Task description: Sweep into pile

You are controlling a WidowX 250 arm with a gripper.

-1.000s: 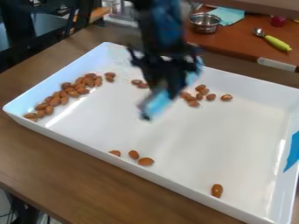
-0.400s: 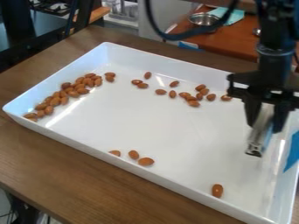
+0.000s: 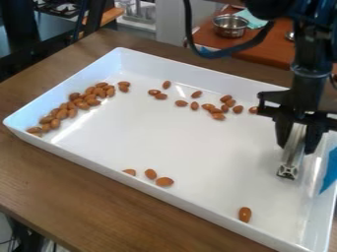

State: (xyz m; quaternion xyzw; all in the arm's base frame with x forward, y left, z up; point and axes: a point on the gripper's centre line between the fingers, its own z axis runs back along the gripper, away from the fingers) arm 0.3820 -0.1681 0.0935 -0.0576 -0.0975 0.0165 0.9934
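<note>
Near side first. Wooden surface carries the white tray; the tray's walls probably serve to keep swept nuts in and give a stop to push against.

Just inside the tray's near wall: one lone almond, well apart from the rest. Further left along that wall, three loose almonds. All read as stragglers; a stroke would have to come in behind them, close to the wall.

Over the tray's right part: gripper, hanging down. Jaws parted only by the thickness of a metal bar, closed on its two sides. Bar slants down, end foremost, presumably so its length does the sweeping and the jaws stay clear of the nuts. Contact with the tray floor: cannot tell. Blue tape on the tray's right wall, purpose unclear.

Along the tray's left wall: a dense band of almonds, many touching. Likely the pile to build on.

Near the tray's far wall: a looser string of almonds, bunched at its right, gapped at its left. Next stroke probably runs behind these, toward the band; risk of nuts slipping past so narrow a bar.

Beyond the tray: steel bowl and teal cloth, seemingly set aside.
</note>
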